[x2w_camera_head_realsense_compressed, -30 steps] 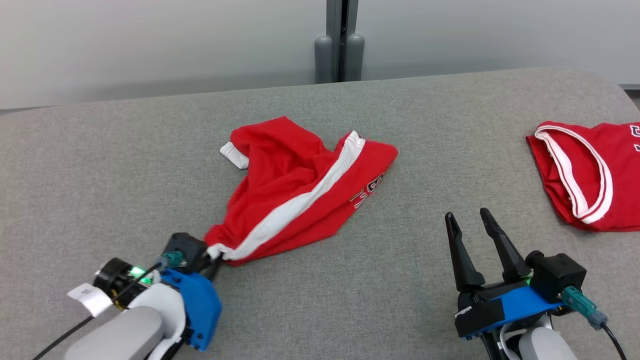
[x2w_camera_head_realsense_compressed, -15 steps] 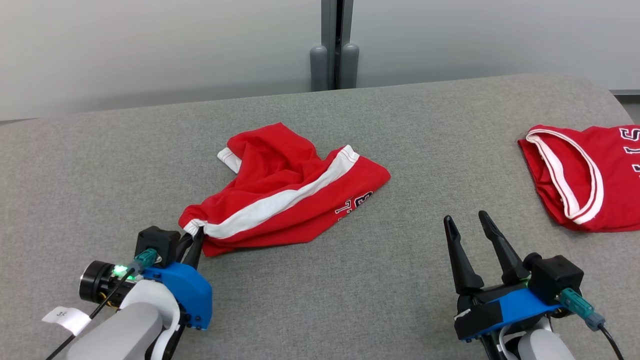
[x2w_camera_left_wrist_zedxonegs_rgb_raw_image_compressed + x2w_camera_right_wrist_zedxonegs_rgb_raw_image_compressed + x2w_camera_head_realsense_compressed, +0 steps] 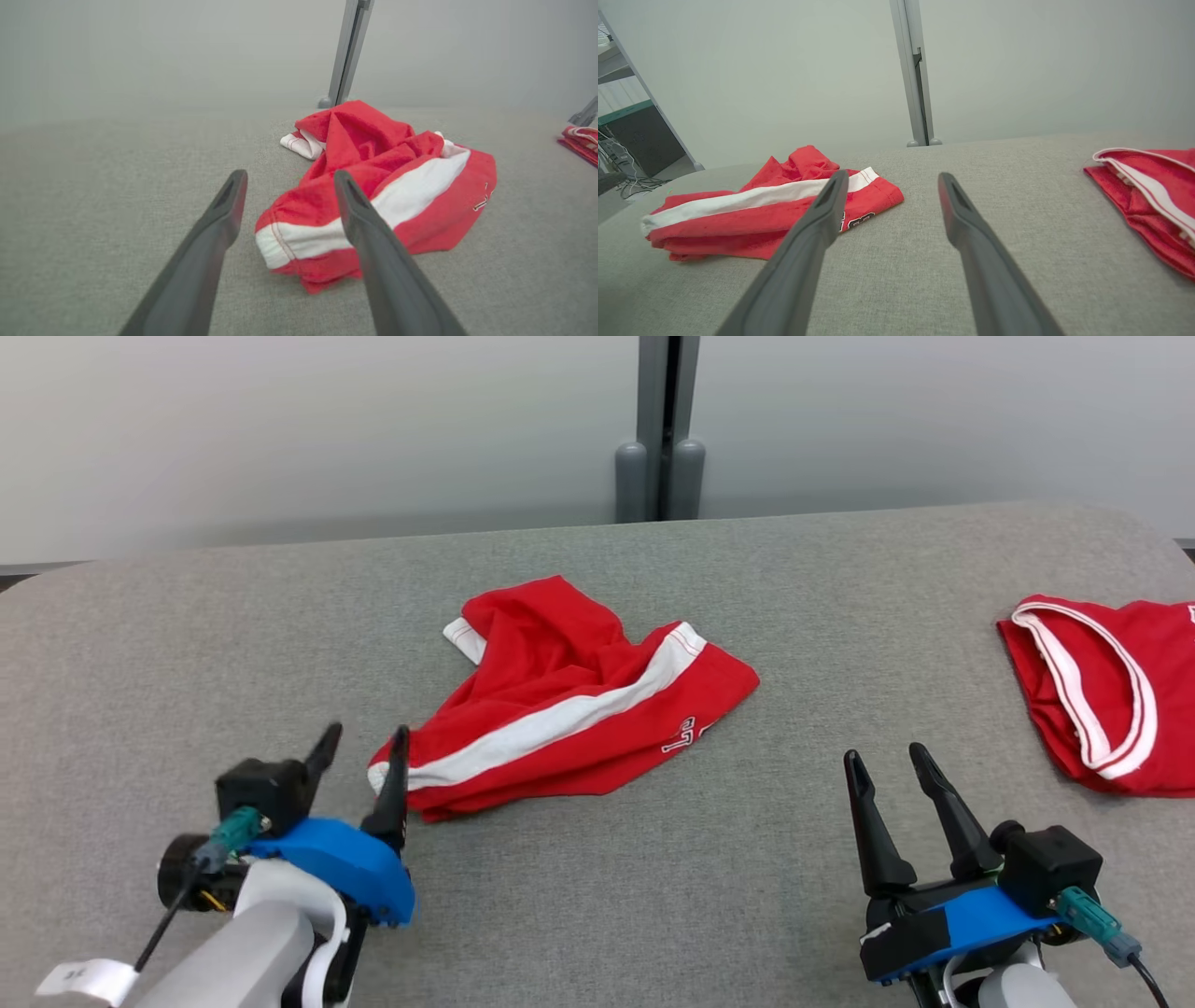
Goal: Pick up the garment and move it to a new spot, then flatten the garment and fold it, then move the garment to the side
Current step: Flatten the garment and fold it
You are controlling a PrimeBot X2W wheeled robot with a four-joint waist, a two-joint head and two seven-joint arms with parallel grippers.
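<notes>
The garment [image 3: 569,705] is a pair of red shorts with a white side stripe, lying crumpled on the grey table [image 3: 597,896], left of centre. My left gripper [image 3: 366,751] stands open just left of the shorts' near corner, one finger beside the cloth. In the left wrist view the garment [image 3: 397,196] lies just past the spread fingers [image 3: 219,219], nothing between them. My right gripper [image 3: 887,775] is open at the lower right, apart from the cloth. In the right wrist view the garment [image 3: 756,210] lies to the left.
A second red garment with white trim [image 3: 1111,695] lies at the table's right edge, also seen in the right wrist view as a red top [image 3: 1153,196]. A grey post [image 3: 661,429] stands behind the table's far edge against a pale wall.
My left gripper has let go of the shorts' corner and opened, after dragging it leftward. The shorts now lie loose. The camera has shifted. The right gripper holds still.
</notes>
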